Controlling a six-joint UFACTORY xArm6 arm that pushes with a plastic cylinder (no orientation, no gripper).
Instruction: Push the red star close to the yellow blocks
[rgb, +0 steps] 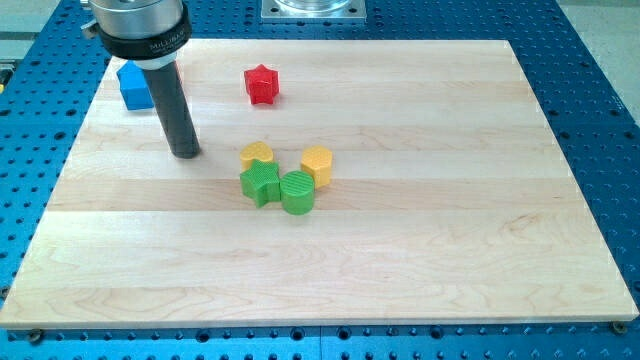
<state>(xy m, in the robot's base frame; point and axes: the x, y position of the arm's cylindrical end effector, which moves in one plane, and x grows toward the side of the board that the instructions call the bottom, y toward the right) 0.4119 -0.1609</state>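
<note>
The red star (262, 84) lies on the wooden board (420, 230) near the view's top, left of centre. Two yellow blocks sit below it: one (257, 154) to the left and a hexagon-like one (317, 163) to the right. A green star (260, 183) and a green cylinder (297, 192) touch them from below. My tip (185, 153) rests on the board left of the yellow blocks and below-left of the red star, apart from all of them.
A blue block (134, 86) sits at the view's top left, partly hidden behind the rod. A red block edge (182, 72) peeks out right of the rod. A blue perforated table (600, 60) surrounds the board.
</note>
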